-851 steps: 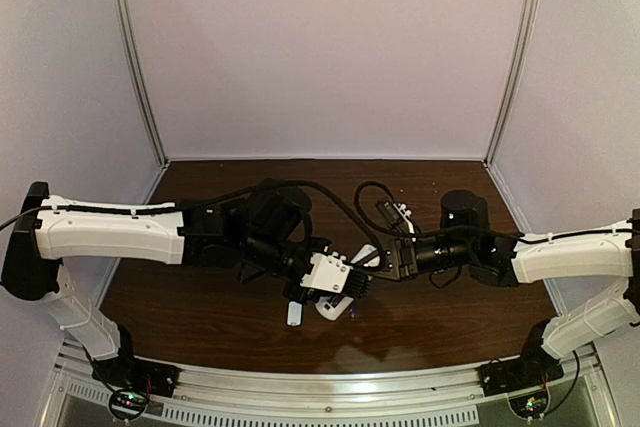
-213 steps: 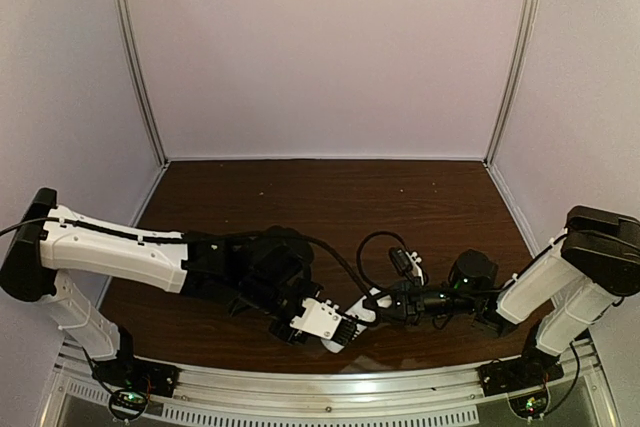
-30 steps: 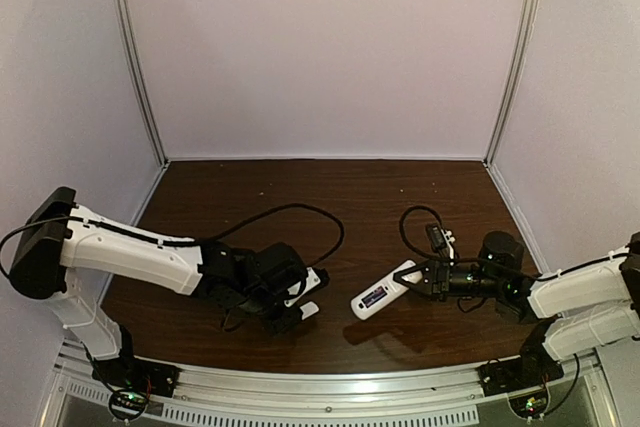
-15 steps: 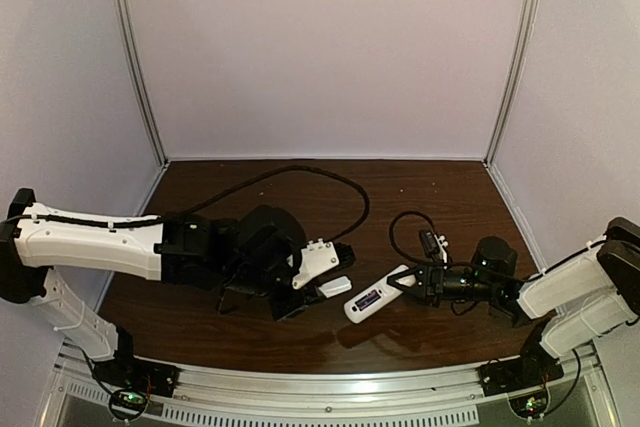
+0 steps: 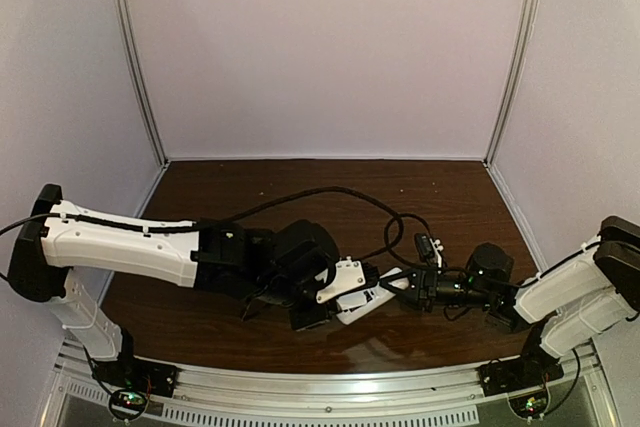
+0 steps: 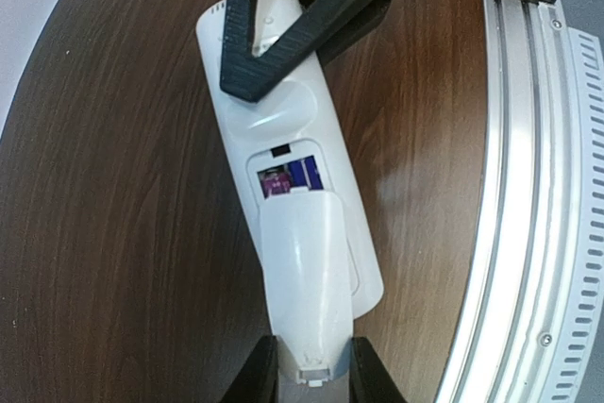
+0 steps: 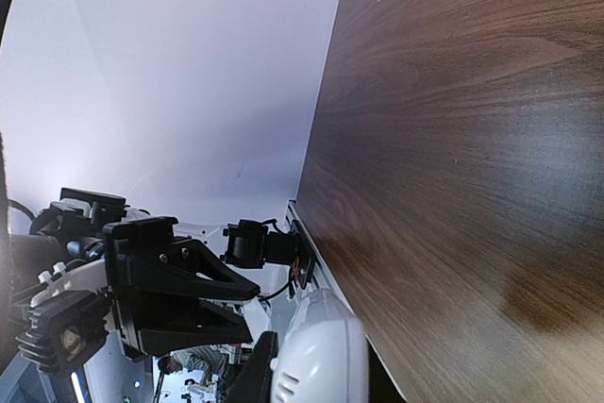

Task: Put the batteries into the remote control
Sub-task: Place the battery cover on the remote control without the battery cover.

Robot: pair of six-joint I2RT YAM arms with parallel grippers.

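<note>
Left claw point(image 6: 304, 379) is clamped on a small white rounded plastic cover point(image 6: 307, 271), half over the battery compartment of the slim white plastic remote control point(image 6: 293, 120). Inside it lie dark blue-purple cylindrical batteries point(image 6: 288, 176). Right claw point(image 5: 400, 287) is clamped on the remote's right end.

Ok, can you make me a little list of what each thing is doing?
remote: back side up, held at one end
batteries: inside the remote, partly showing
cover: lying over part of the batteries, not fully closed
left gripper: shut on the cover's end
right gripper: shut on the remote
table: dark wood, under the remote
</note>
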